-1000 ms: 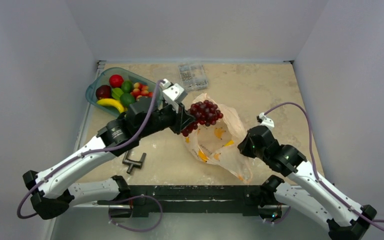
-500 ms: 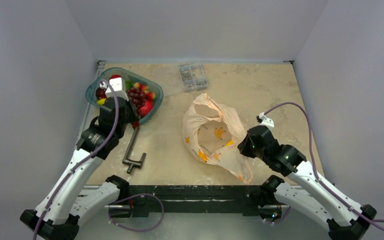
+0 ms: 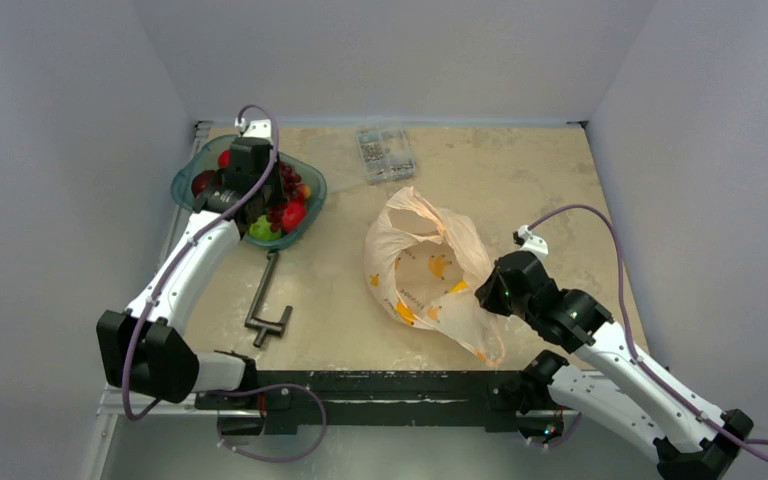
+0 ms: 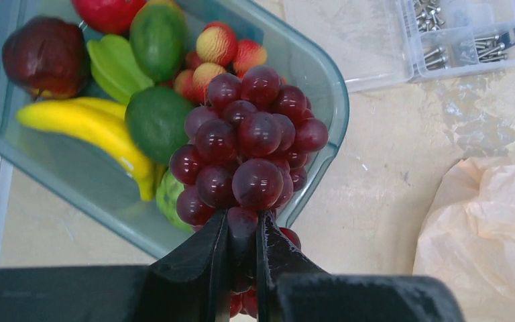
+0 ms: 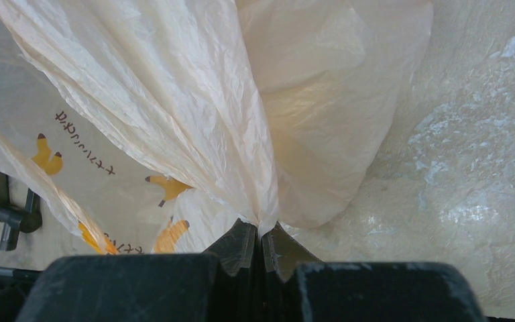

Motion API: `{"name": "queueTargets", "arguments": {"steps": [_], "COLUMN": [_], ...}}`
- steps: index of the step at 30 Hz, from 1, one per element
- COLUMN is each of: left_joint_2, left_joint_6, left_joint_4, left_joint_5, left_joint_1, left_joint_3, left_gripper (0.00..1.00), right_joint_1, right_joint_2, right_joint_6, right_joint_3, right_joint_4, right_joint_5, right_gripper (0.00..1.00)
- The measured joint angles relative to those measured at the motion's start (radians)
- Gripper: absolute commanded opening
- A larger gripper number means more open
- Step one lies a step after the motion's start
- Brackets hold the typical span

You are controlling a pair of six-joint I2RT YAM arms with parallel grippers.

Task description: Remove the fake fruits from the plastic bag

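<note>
My left gripper (image 4: 243, 225) is shut on the dark red grape cluster (image 4: 248, 144) and holds it over the near right rim of the teal tray (image 4: 322, 80); from above the gripper (image 3: 250, 185) hangs over the tray (image 3: 182, 183). In the tray lie a banana (image 4: 87, 124), limes (image 4: 157, 121), a dark red apple (image 4: 43, 57) and a cherry-like bunch (image 4: 218, 47). My right gripper (image 5: 260, 231) is shut on a gathered fold of the pale-orange plastic bag (image 5: 174, 114), which lies at mid-table (image 3: 425, 265). I see no fruit in the bag.
A grey metal clamp (image 3: 268, 300) lies left of the bag; it also shows in the right wrist view (image 5: 7, 201). A clear box of small parts (image 3: 385, 152) stands at the back, also in the left wrist view (image 4: 456, 33). Grey walls enclose the table.
My left arm has swung from the bag to the tray with the grape cluster in its jaws and now reaches farther back over the tray. The right arm and bag have not moved.
</note>
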Motion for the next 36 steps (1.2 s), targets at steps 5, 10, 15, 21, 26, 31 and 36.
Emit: {"name": "queueTargets", "arguments": {"steps": [5,10,15,21,26,31,36], "left_joint_2": [0.143,0.264,0.260,0.082,-0.091,-0.188,-0.293], "left_joint_6": [0.083,0.135,0.111,0.031,-0.056,-0.133,-0.179], "left_joint_4": [-0.020,-0.069,-0.138,-0.103,-0.018,0.026,0.032], "left_joint_5": [0.095,0.140,0.128,0.297,0.527,0.706,0.794], "left_joint_1": [0.055,0.093,0.096,0.099,0.098,0.084,-0.001], "left_joint_3": [0.142,0.240,0.255,0.119,-0.068,-0.240,-0.293], "left_gripper": [0.42,0.78,0.80,0.80,0.79,0.78,0.78], "right_joint_1": [0.000,0.000,0.000,0.000,0.000,0.000,0.000], "right_joint_2": [0.003,0.013,0.013,0.030,0.092,0.196,0.317], "right_joint_6": [0.000,-0.001,-0.005,-0.017,-0.057,-0.119,-0.202], "right_joint_3": [0.000,0.000,0.000,0.000,0.024,0.110,0.220], "right_joint_4": [0.000,0.000,0.001,0.015,0.059,0.135,0.232], "right_joint_5": [-0.001,-0.002,-0.003,-0.022,-0.036,-0.060,-0.142], "right_gripper": [0.00,0.00,0.00,0.00,0.00,0.00,0.00]}}
